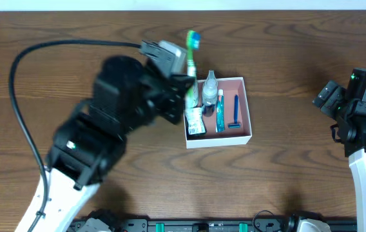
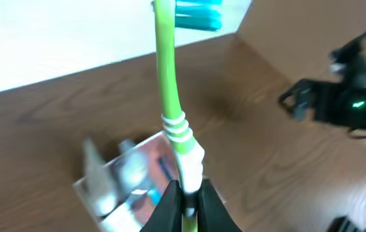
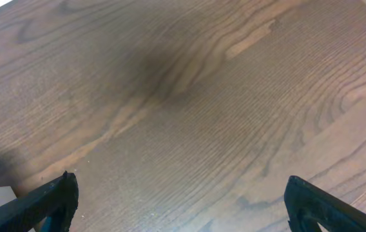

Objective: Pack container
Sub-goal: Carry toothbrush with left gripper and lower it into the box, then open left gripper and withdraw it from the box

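Note:
The container (image 1: 245,84), a shallow white-walled box with a pink inside, sits at the table's middle. It holds a clear bottle (image 1: 210,87), a teal tube (image 1: 220,111), a blue razor (image 1: 236,111) and a small packet (image 1: 194,120). My left gripper (image 1: 184,90) is shut on a green toothbrush (image 1: 191,61) with a blue head, held tilted over the box's left edge. In the left wrist view the toothbrush (image 2: 168,84) rises from the shut jaws (image 2: 187,200) above the blurred container (image 2: 128,171). My right gripper (image 3: 180,200) is open and empty over bare wood at the far right.
A black cable (image 1: 25,77) loops over the left of the table. The right arm's body (image 1: 363,109) stands at the right edge and also shows in the left wrist view (image 2: 337,96). The table's far edge (image 2: 73,71) meets a white wall.

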Motion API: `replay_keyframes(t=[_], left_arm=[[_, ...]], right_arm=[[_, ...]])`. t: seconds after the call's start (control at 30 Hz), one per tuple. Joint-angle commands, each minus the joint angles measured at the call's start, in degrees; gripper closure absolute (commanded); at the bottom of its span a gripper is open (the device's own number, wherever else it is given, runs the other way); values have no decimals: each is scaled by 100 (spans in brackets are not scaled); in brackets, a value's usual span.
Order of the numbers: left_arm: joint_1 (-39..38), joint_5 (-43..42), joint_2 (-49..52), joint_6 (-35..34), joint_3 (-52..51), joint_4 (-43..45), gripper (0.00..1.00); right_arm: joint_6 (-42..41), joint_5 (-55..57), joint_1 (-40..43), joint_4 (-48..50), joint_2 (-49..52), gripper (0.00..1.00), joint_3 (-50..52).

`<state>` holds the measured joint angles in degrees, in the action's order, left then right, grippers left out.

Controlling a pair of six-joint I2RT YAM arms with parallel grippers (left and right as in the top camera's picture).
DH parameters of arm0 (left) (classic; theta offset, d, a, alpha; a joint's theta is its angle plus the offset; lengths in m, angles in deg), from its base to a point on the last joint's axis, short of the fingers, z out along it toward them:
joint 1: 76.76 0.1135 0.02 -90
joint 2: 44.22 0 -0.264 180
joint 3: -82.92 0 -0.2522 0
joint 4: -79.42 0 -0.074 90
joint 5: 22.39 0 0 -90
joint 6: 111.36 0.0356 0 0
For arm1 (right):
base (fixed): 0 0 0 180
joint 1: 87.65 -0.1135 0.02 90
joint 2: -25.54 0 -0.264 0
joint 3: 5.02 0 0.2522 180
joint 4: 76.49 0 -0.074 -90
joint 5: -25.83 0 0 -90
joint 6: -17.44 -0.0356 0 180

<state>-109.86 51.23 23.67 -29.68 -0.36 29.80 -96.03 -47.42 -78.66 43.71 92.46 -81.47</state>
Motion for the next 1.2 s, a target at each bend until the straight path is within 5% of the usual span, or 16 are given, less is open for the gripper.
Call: replay_keyframes(t=[0.0,0.17,0.4,1.03,1.17], left_arm=[[-848,1521,304,-1158,-35,249,94],[-1668,2581,1110,-1989,-37,544,94],[-1884,2761,2470,-2594,-37,1075,94],[-1873,2756,3648,-2824,-39,994,94],[-1873,2756,3648,-2822,-57,911,83]], right_arm=[[-9,81,48,-9,-4,1,-13],[-9,81,48,-9,-4,1,-13],[-9,81,48,-9,-4,1,-13],[-9,81,48,-9,-4,1,-13],[-9,81,46,-9,-4,1,-13]])
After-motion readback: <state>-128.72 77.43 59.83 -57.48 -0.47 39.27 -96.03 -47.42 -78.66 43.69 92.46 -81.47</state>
